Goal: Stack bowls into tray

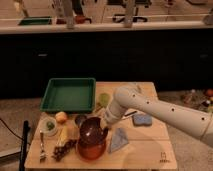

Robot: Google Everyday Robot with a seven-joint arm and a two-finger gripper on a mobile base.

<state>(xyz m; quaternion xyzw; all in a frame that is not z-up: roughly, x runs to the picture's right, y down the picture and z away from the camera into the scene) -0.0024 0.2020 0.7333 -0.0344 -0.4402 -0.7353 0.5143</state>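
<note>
The green tray [68, 95] lies at the table's back left with nothing in it. The orange terracotta bowl [92, 150] stands near the front edge, below the tray. The glossy maroon bowl [90, 132] sits tilted right on top of the orange bowl, covering most of its opening. My gripper [104, 127] comes down from the right and grips the maroon bowl's right rim. The white arm [160, 111] stretches across the right half of the table.
A pale dish with a green item [50, 126], an orange fruit [61, 117], a yellow item [63, 135], a fork [42, 146] and a dark cluster [62, 149] crowd the front left. A blue-grey sponge [142, 120], a grey cloth [118, 141] and a green item [103, 99] lie nearby.
</note>
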